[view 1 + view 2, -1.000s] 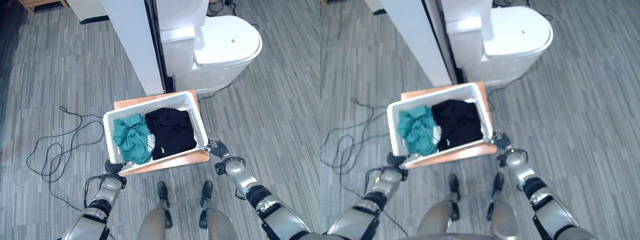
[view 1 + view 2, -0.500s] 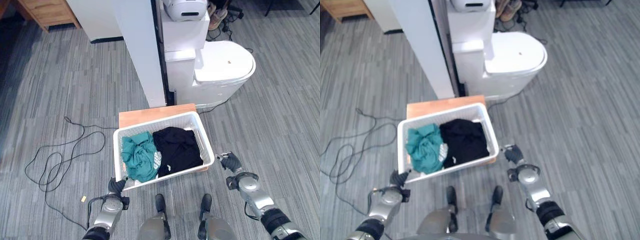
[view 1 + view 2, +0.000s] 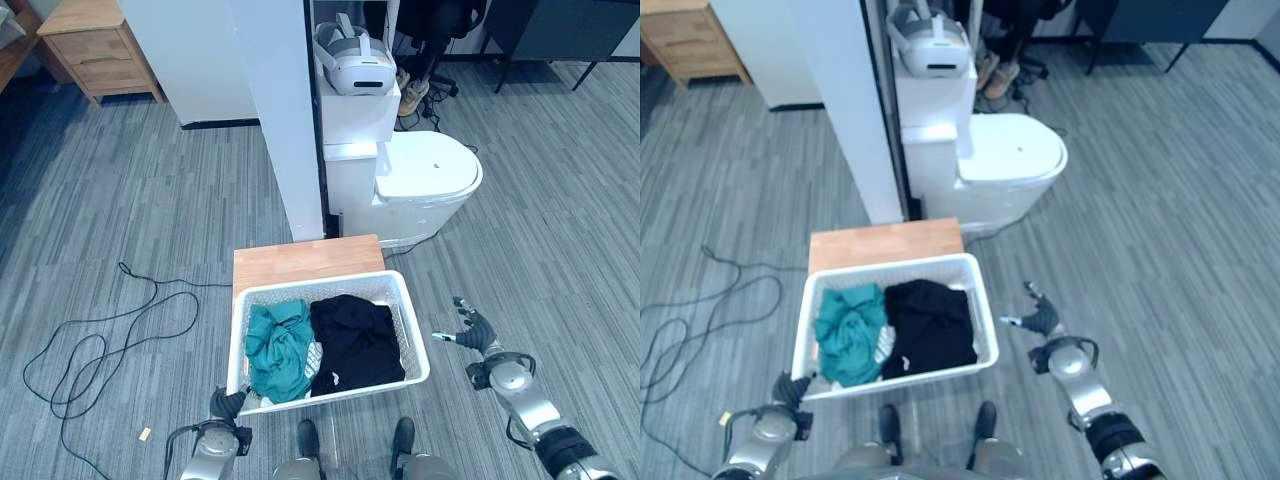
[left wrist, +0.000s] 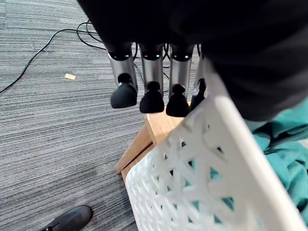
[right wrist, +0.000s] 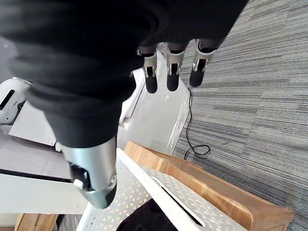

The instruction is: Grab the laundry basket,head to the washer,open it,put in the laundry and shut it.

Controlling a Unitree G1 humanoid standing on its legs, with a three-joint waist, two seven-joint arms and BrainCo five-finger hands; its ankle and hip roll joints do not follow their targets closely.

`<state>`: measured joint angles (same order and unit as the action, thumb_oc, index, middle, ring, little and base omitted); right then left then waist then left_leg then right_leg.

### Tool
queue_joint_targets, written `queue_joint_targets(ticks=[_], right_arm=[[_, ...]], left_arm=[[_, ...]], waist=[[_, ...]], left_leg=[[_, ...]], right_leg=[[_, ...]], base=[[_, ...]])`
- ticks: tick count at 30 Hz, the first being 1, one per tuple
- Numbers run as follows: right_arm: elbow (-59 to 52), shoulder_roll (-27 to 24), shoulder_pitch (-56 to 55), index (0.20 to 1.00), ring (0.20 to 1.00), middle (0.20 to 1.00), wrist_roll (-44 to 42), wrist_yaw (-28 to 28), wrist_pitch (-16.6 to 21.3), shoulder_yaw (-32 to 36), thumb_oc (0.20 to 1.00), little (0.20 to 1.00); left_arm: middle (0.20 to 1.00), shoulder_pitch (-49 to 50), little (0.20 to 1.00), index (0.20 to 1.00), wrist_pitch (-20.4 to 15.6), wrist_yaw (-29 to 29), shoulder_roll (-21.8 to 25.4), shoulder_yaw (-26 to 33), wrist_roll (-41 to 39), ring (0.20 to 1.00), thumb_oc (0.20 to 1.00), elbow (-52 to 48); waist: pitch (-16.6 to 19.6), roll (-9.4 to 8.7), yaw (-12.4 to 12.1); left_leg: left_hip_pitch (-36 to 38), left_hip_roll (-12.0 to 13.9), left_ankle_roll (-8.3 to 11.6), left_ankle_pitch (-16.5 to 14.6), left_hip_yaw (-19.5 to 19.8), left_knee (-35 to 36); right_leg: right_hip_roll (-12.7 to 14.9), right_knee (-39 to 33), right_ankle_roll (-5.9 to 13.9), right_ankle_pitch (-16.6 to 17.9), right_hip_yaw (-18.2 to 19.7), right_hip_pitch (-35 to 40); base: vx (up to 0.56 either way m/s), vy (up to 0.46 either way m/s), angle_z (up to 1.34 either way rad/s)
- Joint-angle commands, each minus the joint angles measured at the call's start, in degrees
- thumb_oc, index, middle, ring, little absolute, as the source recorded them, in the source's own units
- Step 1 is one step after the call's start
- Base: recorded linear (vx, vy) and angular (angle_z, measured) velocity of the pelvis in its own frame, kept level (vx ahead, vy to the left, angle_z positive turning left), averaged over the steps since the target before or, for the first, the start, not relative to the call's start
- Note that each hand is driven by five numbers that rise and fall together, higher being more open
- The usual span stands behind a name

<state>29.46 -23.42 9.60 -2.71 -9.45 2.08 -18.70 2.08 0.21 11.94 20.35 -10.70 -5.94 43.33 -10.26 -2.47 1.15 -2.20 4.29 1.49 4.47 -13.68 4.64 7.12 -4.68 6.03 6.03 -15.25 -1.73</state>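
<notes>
A white lattice laundry basket (image 3: 330, 281) sits on a low wooden stand (image 3: 305, 263), with a teal garment (image 3: 278, 345) and a black garment (image 3: 355, 340) inside. My left hand (image 3: 228, 405) is at the basket's near left corner. Its fingers (image 4: 152, 82) are closed around the basket's rim. My right hand (image 3: 478, 330) hovers a short way off the basket's right side, open with fingers (image 5: 173, 67) spread and nothing in it.
A white toilet-shaped unit (image 3: 425, 180) with a shut lid stands behind the stand. A white headset (image 3: 350, 60) lies on top of it. A white pillar (image 3: 280, 110) rises to its left, and a wooden cabinet (image 3: 95, 40) stands far left. Grey plank floor surrounds everything.
The camera has tilted up, showing more of the room. My right hand has come off the basket's right corner. More bare wood shows behind the basket.
</notes>
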Motion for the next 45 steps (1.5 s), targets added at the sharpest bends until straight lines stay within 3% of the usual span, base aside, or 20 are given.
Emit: queue_joint_targets(ticks=[1, 13, 14, 15, 16, 22, 29, 35, 36, 39, 43, 44, 45], right_arm=[[2.06, 1.61, 4.27, 1.000, 1.000, 1.000, -1.73, -1.01, 1.16, -0.94, 1.000, 1.000], [14.83, 8.83, 5.82, 1.000, 1.000, 1.000, -3.68, -0.23, -0.88, -5.33, 1.000, 1.000], [14.85, 8.84, 5.83, 0.934, 0.934, 0.934, -3.68, -0.24, -0.86, -5.34, 0.934, 0.934], [15.19, 9.41, 5.75, 0.818, 0.818, 0.818, -3.77, 0.15, -1.03, -6.05, 0.818, 0.818], [15.16, 9.81, 5.55, 0.200, 0.200, 0.200, -4.02, 0.41, -1.02, -6.55, 0.200, 0.200], [13.76, 9.68, 4.22, 0.200, 0.200, 0.200, -5.31, 1.33, -0.62, -6.98, 0.200, 0.200], [3.62, 4.28, -0.67, 0.200, 0.200, 0.200, -4.24, 1.59, 0.15, -1.97, 0.200, 0.200], [-7.54, 0.71, -7.95, 0.200, 0.200, 0.200, -5.26, 1.71, 1.88, 5.55, 0.200, 0.200], [-10.45, 0.16, -10.10, 0.200, 0.200, 0.200, -5.83, 1.25, 2.77, 8.08, 0.200, 0.200], [-14.30, -0.54, -12.92, 0.200, 0.200, 0.200, -5.94, 1.41, 3.79, 10.21, 0.200, 0.200], [-17.76, -0.59, -13.83, 0.200, 0.200, 0.200, -7.36, 1.15, 4.84, 11.16, 0.200, 0.200], [-19.09, 0.09, -14.47, 0.200, 0.200, 0.200, -9.61, 1.49, 5.46, 11.48, 0.200, 0.200], [-19.40, 0.08, -14.60, 0.200, 0.200, 0.200, -10.11, 1.63, 5.64, 11.44, 0.200, 0.200]], left_arm=[[0.200, -6.39, 0.200, 0.200, -4.32, -0.12, 1.81, 1.92, -0.59, 0.200, 0.200, -0.63], [0.200, -8.94, 0.200, 0.200, -4.64, -0.16, 0.20, -1.02, -3.44, 0.200, 0.200, -0.81], [0.200, -8.94, 0.200, 0.200, -4.65, -0.16, 0.20, -1.01, -3.44, 0.200, 0.200, -0.81], [0.200, -9.03, 0.200, 0.200, -4.65, -0.15, -0.02, -1.26, -3.48, 0.200, 0.200, -0.88], [0.200, -9.03, 0.200, 0.200, -4.63, -0.17, -0.24, -1.40, -3.54, 0.200, 0.200, -1.06], [0.200, -8.43, 0.200, 0.200, -4.94, -0.50, -0.56, -1.86, -4.56, 0.200, 0.200, -3.84], [0.200, -4.96, 0.200, 0.200, -5.16, -2.68, 0.29, -1.08, -5.27, 0.200, 0.200, -11.74], [0.200, -1.12, 0.200, 0.200, -5.48, -5.62, 0.41, -2.06, -6.49, 0.200, 0.200, -20.86], [0.200, -1.16, 0.200, 0.200, -5.67, -6.17, 0.44, -2.67, -6.76, 0.200, 0.200, -23.49], [0.200, -0.97, 0.200, 0.200, -6.10, -6.91, 0.12, -3.95, -6.84, 0.200, 0.200, -26.61], [0.200, -1.22, 0.200, 0.200, -7.16, -6.33, 0.02, -5.29, -8.15, 0.200, 0.200, -31.08], [0.200, -1.79, 0.200, 0.200, -7.65, -5.58, -0.37, -6.00, -8.47, 0.200, 0.200, -32.77], [0.200, -1.99, 0.200, 0.200, -7.82, -5.38, -0.25, -6.13, -8.45, 0.200, 0.200, -33.67]], waist=[[-1.42, -0.88, -1.98], [-3.34, -0.14, -3.98], [-3.34, -0.14, -3.96], [-3.40, -0.10, -4.05], [-3.47, -0.06, -4.06], [-3.13, 0.02, -3.61], [-1.31, -0.27, -2.11], [-0.12, 0.05, 1.23], [0.14, 0.02, 2.69], [0.60, 0.21, 4.53], [0.35, 0.31, 5.56], [0.18, 0.45, 6.33], [0.28, 0.49, 6.61]], left_leg=[[2.20, -1.80, 1.66, -4.70, 0.78, 0.36], [-0.22, -2.29, 1.59, -3.84, 2.43, 0.28], [-0.23, -2.29, 1.59, -3.84, 2.45, 0.28], [-0.22, -2.31, 1.60, -3.80, 2.47, 0.28], [-0.16, -2.33, 1.64, -3.76, 2.60, 0.28], [0.60, -2.14, 1.85, -3.76, 2.55, 0.32], [2.53, -1.09, 2.35, -4.08, 2.04, -0.04], [3.69, 1.35, 3.54, -3.40, 0.63, -1.88], [3.27, 2.27, 4.04, -3.20, 0.10, -3.31], [3.73, 2.80, 4.19, -4.33, -0.62, -5.90], [3.07, 0.99, 3.55, -5.68, 3.82, -7.92], [2.02, -1.85, 2.89, -7.33, 8.68, -8.33], [1.43, -3.05, 2.60, -8.03, 10.43, -8.73]], right_leg=[[0.42, 1.80, 2.85, -7.47, 1.51, 0.64], [0.65, 2.22, 2.55, -7.38, 0.50, -1.33], [0.65, 2.22, 2.55, -7.39, 0.48, -1.33], [0.64, 2.25, 2.53, -7.37, 0.49, -1.29], [0.64, 2.20, 2.47, -7.38, 0.46, -1.18], [0.38, 2.13, 2.36, -7.72, 0.55, -0.19], [-0.47, 2.56, 1.96, -8.96, 0.97, 1.63], [-2.78, 3.59, 0.54, -11.12, 3.43, 2.93], [-3.61, 3.49, -0.11, -11.65, 4.26, 3.27], [-4.13, 3.67, -0.63, -11.99, 5.41, 4.04], [-4.46, 4.79, -0.91, -11.62, 8.60, 2.72], [-4.97, 4.80, -0.87, -10.91, 11.95, 1.99], [-5.21, 4.51, -0.74, -10.28, 13.50, 1.56]], base=[[0.01, -0.005, 0.05], [-0.01, -0.001, 0.07], [-0.01, -0.009, 0.11], [-0.01, -0.006, 0.07], [0.00, 0.000, 0.00], [0.00, -0.006, 0.00], [-0.02, -0.080, -0.01], [-0.10, -0.140, -0.14], [-0.08, -0.116, -0.18], [-0.03, -0.069, -0.12], [-0.03, 0.026, -0.55], [-0.03, 0.056, -1.05], [-0.03, 0.056, -0.79]])
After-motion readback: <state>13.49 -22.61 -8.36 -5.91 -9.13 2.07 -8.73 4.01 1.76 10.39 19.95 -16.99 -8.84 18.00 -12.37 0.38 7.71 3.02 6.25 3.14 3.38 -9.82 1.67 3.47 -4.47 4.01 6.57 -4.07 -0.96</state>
